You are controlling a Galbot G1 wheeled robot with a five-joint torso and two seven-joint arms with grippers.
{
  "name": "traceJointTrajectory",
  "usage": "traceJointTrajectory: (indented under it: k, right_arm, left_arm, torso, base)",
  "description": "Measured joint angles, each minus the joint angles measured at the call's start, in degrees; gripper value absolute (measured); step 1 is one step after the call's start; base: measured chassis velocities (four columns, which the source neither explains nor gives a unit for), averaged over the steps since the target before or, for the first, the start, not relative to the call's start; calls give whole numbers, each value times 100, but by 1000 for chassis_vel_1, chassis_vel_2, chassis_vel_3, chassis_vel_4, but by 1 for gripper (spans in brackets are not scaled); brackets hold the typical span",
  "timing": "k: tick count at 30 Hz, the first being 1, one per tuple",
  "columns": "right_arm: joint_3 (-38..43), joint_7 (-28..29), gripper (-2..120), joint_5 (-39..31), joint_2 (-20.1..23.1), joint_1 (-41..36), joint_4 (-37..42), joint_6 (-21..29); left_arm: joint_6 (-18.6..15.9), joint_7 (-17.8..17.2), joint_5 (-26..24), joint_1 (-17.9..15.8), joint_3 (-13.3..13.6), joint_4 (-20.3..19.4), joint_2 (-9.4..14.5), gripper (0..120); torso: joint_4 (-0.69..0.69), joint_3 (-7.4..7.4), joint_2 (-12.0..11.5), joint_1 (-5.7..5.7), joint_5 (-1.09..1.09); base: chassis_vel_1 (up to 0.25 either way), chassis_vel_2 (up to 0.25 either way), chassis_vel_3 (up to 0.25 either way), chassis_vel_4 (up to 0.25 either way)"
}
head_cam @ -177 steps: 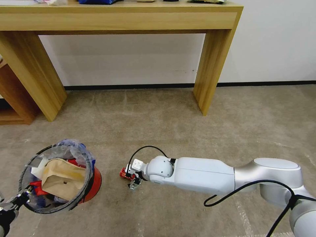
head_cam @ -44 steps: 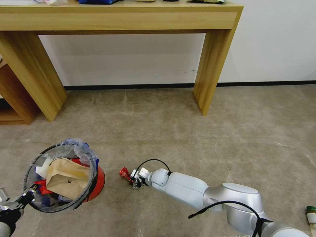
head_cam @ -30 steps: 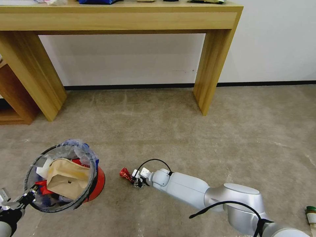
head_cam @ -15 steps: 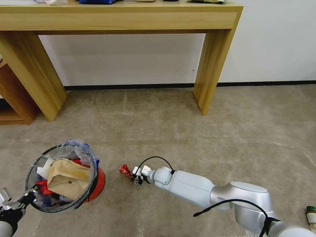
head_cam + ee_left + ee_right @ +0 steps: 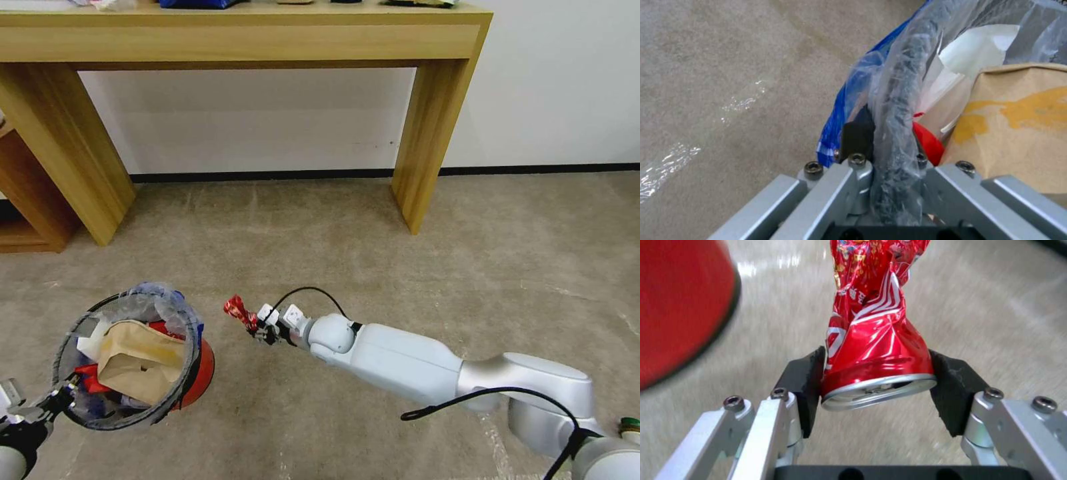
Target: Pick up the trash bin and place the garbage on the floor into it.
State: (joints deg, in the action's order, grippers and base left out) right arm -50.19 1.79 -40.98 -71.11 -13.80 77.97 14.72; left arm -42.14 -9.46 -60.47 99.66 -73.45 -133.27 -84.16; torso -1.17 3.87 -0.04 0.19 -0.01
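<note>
Open carpeted floor (image 5: 347, 240) lay ahead, bounded at the far side by a white wall with a dark baseboard; a light wooden table (image 5: 427, 133) stood against it, its legs planted left and right with free room between them, and a darker wooden shelf unit (image 5: 27, 200) sat at the far left edge. The right gripper (image 5: 257, 328) was off the carpet at centre, its dark pads (image 5: 805, 386) pressed against both sides of a crushed red can (image 5: 239, 311). The can's long axis ran away from the wrist, rim end between the pads, the twisted, flattened end pointing up and left toward the trash bin (image 5: 133, 360), with a clear gap between the two. The can was glossy red metal with white lettering and a silver rim, badly creased. The bin was tilted, its mouth facing the head camera and its red base toward the floor. The left gripper (image 5: 47, 408) was at lower left, its fingers (image 5: 858, 136) clamped on the bin's dark mesh rim and the clear, blue-printed liner. Inside the bin lay a tan paper packet (image 5: 143, 363), white tissue and red scraps. A small green-capped bottle (image 5: 630, 430) was at the lower right edge.
</note>
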Motion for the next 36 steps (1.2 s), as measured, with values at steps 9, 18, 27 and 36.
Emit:
traceJointTrajectory:
  k: [9, 18, 27, 36]
  right_arm:
    - [373, 105, 51, -102, 472, 316, 737, -35]
    - [875, 201, 51, -273, 910, 482, 1546, -171]
    - [1102, 331, 51, -1048, 746, 752, 2720, 13]
    - [310, 667, 51, -1534, 94, 1062, 2937, 338]
  left_arm:
    - [0, -4, -20, 27, 5, -23, 52, 2]
    - [0, -9, -77, -2, 3, -22, 129, 2]
    - [0, -16, -113, -36, 0, 14, 170, 2]
    - [0, -25, -111, -86, 29, 34, 184, 2]
  torso:
    - [0, 0, 0, 0, 0]
    - [-1, 0, 0, 0, 1]
    - [-1, 0, 0, 0, 0]
    - [1, 0, 0, 0, -1]
  base:
    - [0, 0, 0, 0]
    - [0, 0, 0, 0]
    - [0, 0, 0, 0]
    - [0, 0, 0, 0]
